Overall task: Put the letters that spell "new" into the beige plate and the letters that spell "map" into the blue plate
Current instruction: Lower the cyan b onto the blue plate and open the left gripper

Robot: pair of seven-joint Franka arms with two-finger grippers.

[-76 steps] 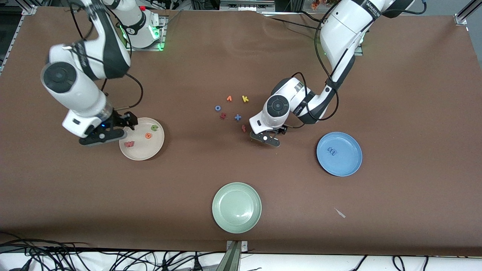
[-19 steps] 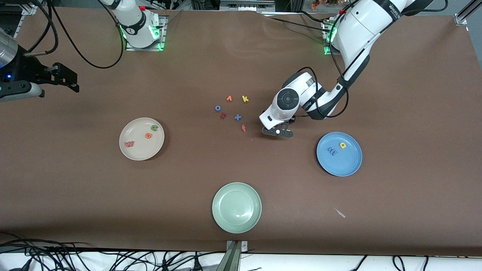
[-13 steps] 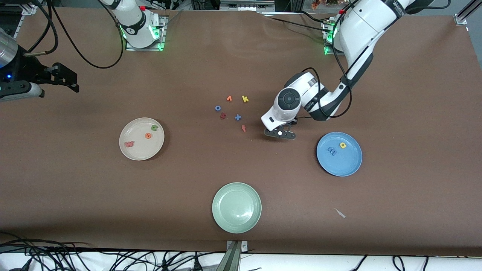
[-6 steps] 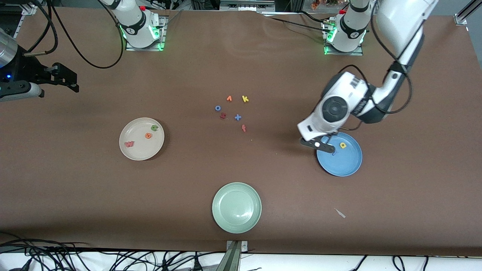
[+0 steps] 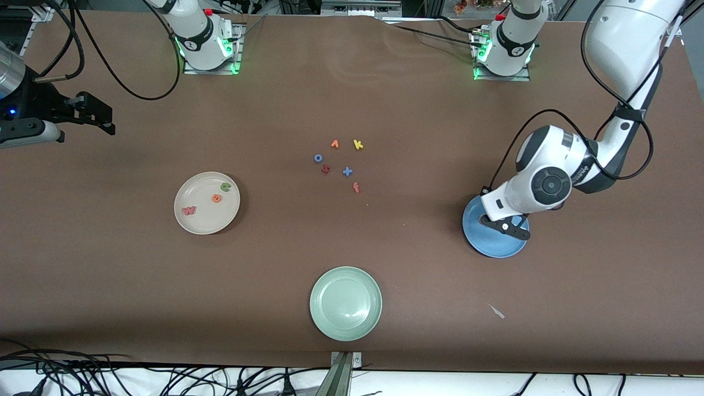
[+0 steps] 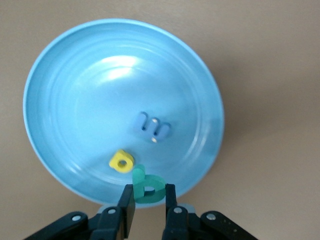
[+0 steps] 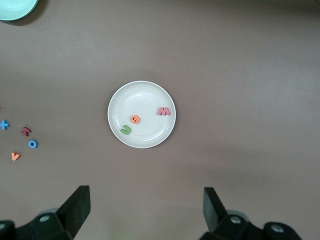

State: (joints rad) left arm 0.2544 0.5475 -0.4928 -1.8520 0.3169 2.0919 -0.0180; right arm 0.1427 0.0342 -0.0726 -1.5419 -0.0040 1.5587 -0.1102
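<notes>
My left end effector (image 6: pixel 146 200) over blue plate (image 5: pixel 487 247), clenched on teal p (image 6: pixel 146 186); m (image 6: pixel 152 127), a (image 6: pixel 121 160) in plate. My right end effector (image 7: pixel 145 210) released, waiting well apart from plate.

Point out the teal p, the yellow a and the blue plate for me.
small teal foam letter p (image 6: pixel 146 186), left wrist view, its round bowl
small yellow foam letter a (image 6: pixel 121 161), left wrist view, its top face
round shallow blue plate (image 6: pixel 65 85), left wrist view, bare inner floor
</notes>
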